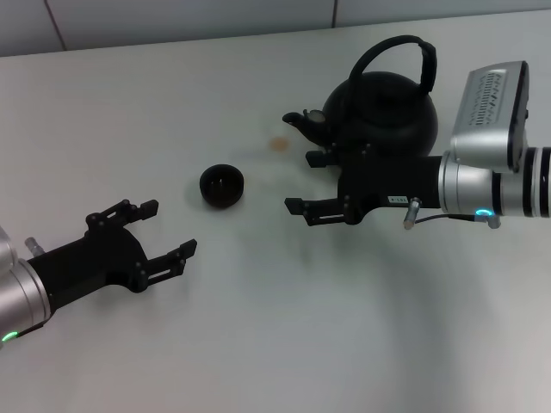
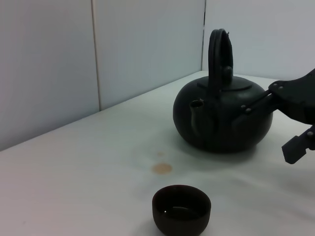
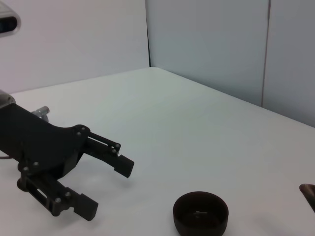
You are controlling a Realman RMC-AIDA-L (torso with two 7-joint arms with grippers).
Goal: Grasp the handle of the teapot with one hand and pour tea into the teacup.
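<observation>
The matte-black teapot (image 1: pixel 383 107) stands at the back right of the table, its spout toward the left. Its arched handle (image 1: pixel 398 50) rises free above it. The small black teacup (image 1: pixel 221 185) sits left of the teapot, nearer the middle. My right gripper (image 1: pixel 303 182) is open and empty, low in front of the teapot's body, pointing toward the cup. My left gripper (image 1: pixel 169 228) is open and empty, in front and left of the cup. The left wrist view shows the teapot (image 2: pixel 224 115), handle (image 2: pixel 219 54) and cup (image 2: pixel 181 209). The right wrist view shows the cup (image 3: pixel 201 214) and the left gripper (image 3: pixel 106 189).
A small brown stain (image 1: pixel 276 144) marks the white table (image 1: pixel 284 327) between cup and spout; it also shows in the left wrist view (image 2: pixel 162 168). A pale wall (image 1: pixel 172 17) runs along the table's far edge.
</observation>
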